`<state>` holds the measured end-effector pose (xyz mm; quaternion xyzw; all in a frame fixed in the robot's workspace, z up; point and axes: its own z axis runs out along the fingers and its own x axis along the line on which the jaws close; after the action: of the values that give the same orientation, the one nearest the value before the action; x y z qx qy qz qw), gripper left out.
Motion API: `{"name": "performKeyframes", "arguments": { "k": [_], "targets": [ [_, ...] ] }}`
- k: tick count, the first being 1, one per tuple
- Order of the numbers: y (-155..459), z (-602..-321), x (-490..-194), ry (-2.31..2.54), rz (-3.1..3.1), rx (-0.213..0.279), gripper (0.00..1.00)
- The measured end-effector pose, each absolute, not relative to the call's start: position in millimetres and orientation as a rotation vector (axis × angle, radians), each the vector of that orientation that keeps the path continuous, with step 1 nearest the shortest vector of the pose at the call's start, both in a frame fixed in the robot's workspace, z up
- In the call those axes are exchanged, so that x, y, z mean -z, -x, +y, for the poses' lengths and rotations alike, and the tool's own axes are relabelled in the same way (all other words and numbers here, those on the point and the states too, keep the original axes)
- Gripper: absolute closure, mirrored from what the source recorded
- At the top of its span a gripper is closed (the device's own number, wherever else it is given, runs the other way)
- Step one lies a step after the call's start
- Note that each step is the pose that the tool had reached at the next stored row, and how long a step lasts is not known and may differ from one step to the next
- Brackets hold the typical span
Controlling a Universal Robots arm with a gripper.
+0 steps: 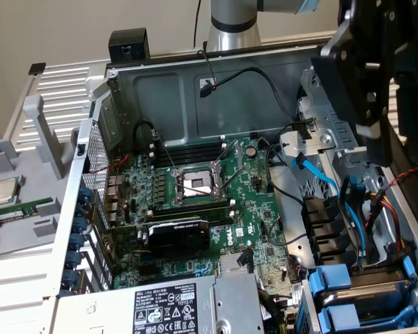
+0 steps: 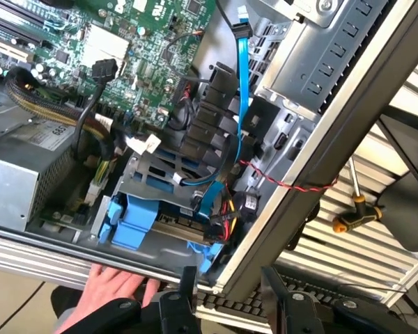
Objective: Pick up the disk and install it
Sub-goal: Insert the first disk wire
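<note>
Right now I am hanging over the open computer case (image 1: 265,83), at the exterior view's right, above the corner where the drive bay is sitting. I am holding my gripper (image 2: 230,306) moderately apart, and nothing is lying between its black fingers (image 2: 188,292); I am carrying nothing. Below me blue frame parts are sitting in that bay, with some metal showing between them, but I cannot tell whether they make up one frame or more, or which of what is there is the disk. A blue cable (image 2: 244,83) is running down past black connectors toward the bay, with red, yellow and black wires bunching just beside it. Further into the case, the green circuit board (image 1: 216,202) is lying flat with its bare processor socket (image 1: 197,184) showing, and the grey power supply (image 1: 167,306) is sitting at the near edge. A person's hand (image 2: 111,285) is resting against the case's metal rim, near my fingers. Outside the case, a screwdriver (image 2: 354,214) with an orange and black handle is lying on a slatted grey surface.
</note>
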<state>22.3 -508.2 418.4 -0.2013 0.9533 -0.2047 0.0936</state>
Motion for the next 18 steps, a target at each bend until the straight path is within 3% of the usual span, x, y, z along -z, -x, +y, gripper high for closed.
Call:
{"name": "performKeyframes", "arguments": {
  "k": [4,18],
  "targets": [
    [-22.2,-510.8,-433.2,0.597,2.829,0.608,0.51],
    [-22.2,-510.9,-433.7,0.597,2.829,0.608,0.51]
  ]
}}
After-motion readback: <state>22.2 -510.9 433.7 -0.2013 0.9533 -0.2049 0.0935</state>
